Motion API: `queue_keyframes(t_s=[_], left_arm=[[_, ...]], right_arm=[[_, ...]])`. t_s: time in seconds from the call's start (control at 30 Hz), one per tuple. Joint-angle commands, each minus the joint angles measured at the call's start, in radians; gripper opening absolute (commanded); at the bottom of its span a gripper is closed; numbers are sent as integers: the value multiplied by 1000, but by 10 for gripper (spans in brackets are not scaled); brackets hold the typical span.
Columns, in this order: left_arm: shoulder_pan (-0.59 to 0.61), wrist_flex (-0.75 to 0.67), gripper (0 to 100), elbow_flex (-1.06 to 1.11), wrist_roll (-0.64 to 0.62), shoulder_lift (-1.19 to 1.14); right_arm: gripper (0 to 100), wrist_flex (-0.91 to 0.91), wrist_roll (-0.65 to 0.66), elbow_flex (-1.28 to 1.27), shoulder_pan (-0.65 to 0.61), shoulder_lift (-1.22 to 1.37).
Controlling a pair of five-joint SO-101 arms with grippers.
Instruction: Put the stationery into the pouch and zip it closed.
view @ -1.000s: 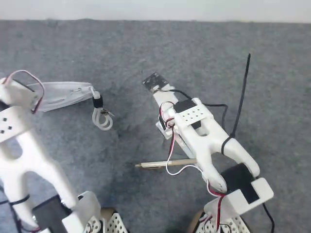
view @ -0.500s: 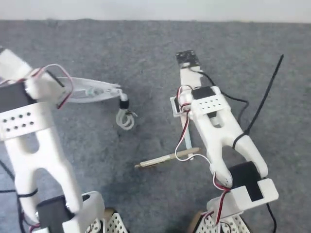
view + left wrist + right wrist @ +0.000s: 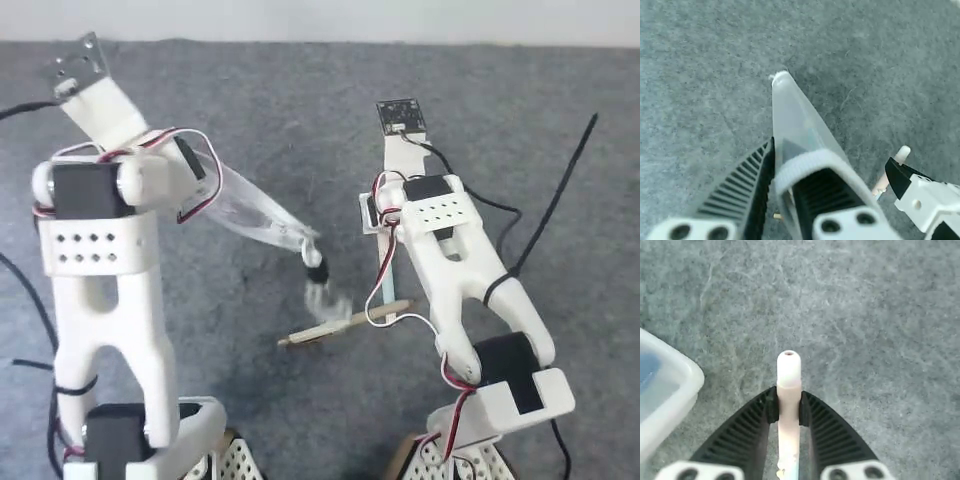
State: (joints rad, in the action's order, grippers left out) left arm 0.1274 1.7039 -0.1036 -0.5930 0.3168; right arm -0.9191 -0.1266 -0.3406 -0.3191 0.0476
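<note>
pincer on the left (image 3: 783,159) clamps the pouch (image 3: 791,111); right pincer (image 3: 788,396) nips a pen (image 3: 789,369) beside it, over grey carpet (image 3: 880,315).

Bright, soft, even light spreading over the grey carpet (image 3: 300,90), faint diffuse shadows trailing beside the pouch (image 3: 795,120).

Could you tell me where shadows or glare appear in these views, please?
High view: soft, even light, with no hard shadows or glare on the grey mat. Left wrist view: the translucent pouch in the left end effector throws a soft dark patch on the mat. Right wrist view: the pen in the right end effector looks bright, without a hard shadow.
</note>
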Motion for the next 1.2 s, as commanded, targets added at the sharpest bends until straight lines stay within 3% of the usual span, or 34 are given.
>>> queue_keyframes(t_s=[0.0, 0.47, 0.67, 1.17], left_arm=[[-3, -2, 9, -45, 11, 40], [43, -37, 9, 30, 11, 41], [140, -37, 9, 30, 11, 40], [147, -38, 9, 47, 11, 40]], right_arm=[[6, 13, -11, 68, 13, -73], [6, -188, -3, 87, 33, -286], [6, -182, -3, 52, 10, -320], [6, -166, -11, -11, -30, -479]])
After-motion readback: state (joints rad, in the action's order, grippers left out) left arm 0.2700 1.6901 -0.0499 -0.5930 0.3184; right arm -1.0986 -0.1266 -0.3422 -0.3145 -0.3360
